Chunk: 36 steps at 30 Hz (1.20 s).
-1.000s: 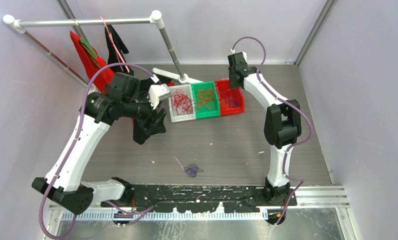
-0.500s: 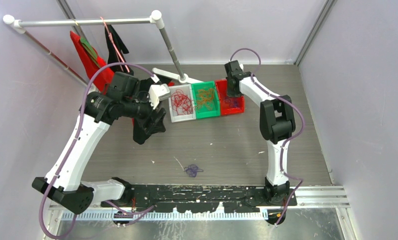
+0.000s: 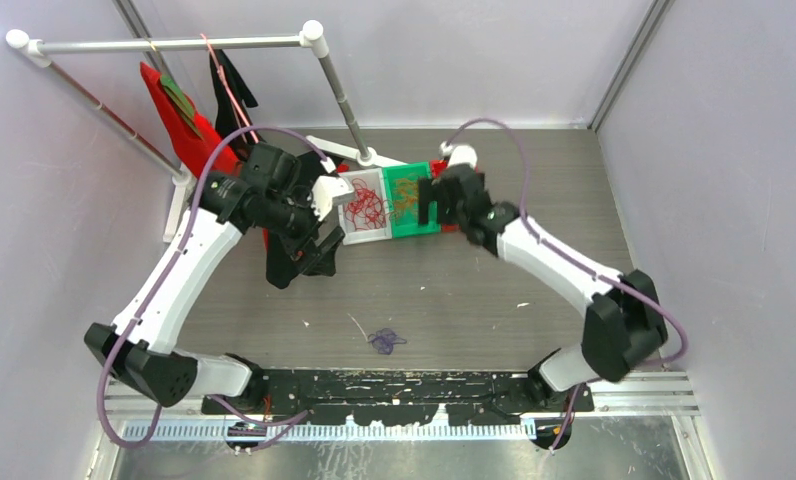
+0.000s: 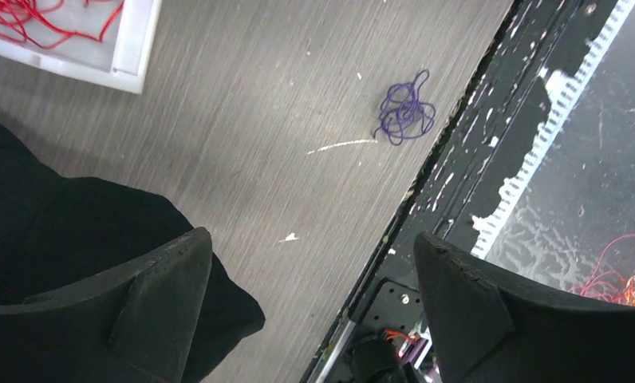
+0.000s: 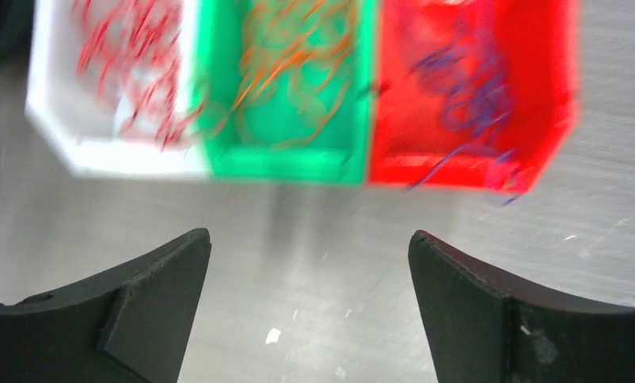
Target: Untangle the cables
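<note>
Cables [image 5: 294, 72] lie colour-sorted in bins [image 5: 286, 163]; one purple clump [image 4: 405, 112] lies loose, so I hold left gripper [image 4: 310, 239] and right gripper [image 5: 309, 235] spread, empty.

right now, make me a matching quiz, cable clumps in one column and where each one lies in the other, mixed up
Things:
1. red cables
2. orange cables
3. loose purple clump

Places:
A. on the bare table, outside the bins
B. in the white bin
C. in the green bin

Pairs: 1-B, 2-C, 3-A
</note>
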Tool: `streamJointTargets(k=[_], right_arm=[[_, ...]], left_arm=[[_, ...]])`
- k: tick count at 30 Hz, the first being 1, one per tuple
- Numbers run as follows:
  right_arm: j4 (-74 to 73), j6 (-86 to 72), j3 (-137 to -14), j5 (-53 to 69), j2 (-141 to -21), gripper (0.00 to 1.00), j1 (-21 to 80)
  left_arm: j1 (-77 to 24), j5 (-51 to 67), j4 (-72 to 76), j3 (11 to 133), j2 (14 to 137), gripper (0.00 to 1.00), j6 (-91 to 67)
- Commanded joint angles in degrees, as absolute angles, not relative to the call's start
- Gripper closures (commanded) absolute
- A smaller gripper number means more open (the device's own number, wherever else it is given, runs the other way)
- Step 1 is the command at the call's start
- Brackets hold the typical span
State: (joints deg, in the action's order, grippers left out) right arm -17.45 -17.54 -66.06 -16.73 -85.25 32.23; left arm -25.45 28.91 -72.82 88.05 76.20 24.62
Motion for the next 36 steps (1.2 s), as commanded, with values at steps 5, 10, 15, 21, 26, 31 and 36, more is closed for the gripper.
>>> streamJointTargets(k=[5, 10, 15, 21, 26, 31, 36], right_arm=[[-8.12, -26.91, -46.55, -14.49, -71.6, 0.0, 45.97], [-9.23, -33.51, -44.66, 0.0, -69.6, 0.0, 45.87], [-14.78, -33.16, -47.62, 4.3, -75.67, 0.11, 53.55], [-15.32, -35.58, -48.09, 7.93, -83.05, 0.24, 58.29], [-18.12, -35.94, -52.57, 10.16, -91.5, 0.44, 58.79], [-18.69, -35.45, -55.21, 10.42, -93.67, 0.87, 58.84], [-18.4, -34.24, -57.66, 7.74, -86.74, 0.99, 57.99]], left_arm=[[-23.26, 26.08, -73.12, 88.62, 78.82, 0.02, 27.05], [-22.77, 24.27, -71.91, 87.95, 79.03, 0.01, 26.27], [-22.74, 23.44, -72.14, 87.88, 78.7, 0.01, 26.64], [-22.76, 23.99, -72.68, 88.07, 78.46, 0.02, 26.33], [-22.76, 24.64, -73.66, 88.8, 78.34, 0.03, 25.58], [-22.76, 26.65, -74.17, 87.15, 77.17, 0.04, 25.46], [-22.76, 32.35, -72.9, 81.79, 74.45, 0.06, 25.92]])
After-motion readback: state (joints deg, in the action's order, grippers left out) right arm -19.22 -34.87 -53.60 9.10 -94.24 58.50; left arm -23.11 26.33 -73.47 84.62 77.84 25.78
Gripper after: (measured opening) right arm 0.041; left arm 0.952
